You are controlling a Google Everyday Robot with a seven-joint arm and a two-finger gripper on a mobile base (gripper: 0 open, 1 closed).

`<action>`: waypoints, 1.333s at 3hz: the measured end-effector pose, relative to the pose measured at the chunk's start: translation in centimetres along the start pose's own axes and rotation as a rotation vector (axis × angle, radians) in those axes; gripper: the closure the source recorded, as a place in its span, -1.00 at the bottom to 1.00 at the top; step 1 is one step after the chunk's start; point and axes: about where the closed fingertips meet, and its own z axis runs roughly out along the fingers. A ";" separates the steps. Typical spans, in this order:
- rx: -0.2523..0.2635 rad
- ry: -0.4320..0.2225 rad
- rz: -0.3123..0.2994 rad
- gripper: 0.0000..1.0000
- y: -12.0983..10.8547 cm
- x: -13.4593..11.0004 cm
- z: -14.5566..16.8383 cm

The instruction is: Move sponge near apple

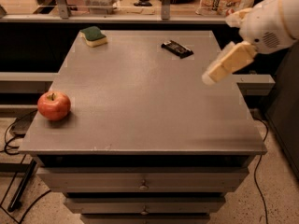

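Note:
The sponge [94, 35], dark green on top over pale yellow foam, lies at the table's far left corner. The red apple [54, 105] stands near the table's front left edge, well apart from the sponge. My gripper [228, 62] hangs in the air over the right side of the grey table [140, 101], pointing down and left. It is far from both the sponge and the apple and holds nothing that I can see.
A flat black packet [177, 49] lies on the far right part of the table, just left of my gripper. Drawers [142, 185] sit under the tabletop. A counter with bags and boxes runs behind the table. Cables lie on the floor at left.

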 end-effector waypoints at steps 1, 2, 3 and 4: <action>0.017 -0.096 0.064 -1.00 -2.1 -0.4 2.6; 0.005 -0.095 0.056 -1.00 -2.2 -0.8 3.4; 0.006 -0.124 0.054 -1.00 -2.9 -2.0 5.8; 0.003 -0.151 0.086 -1.00 -3.9 -3.1 10.2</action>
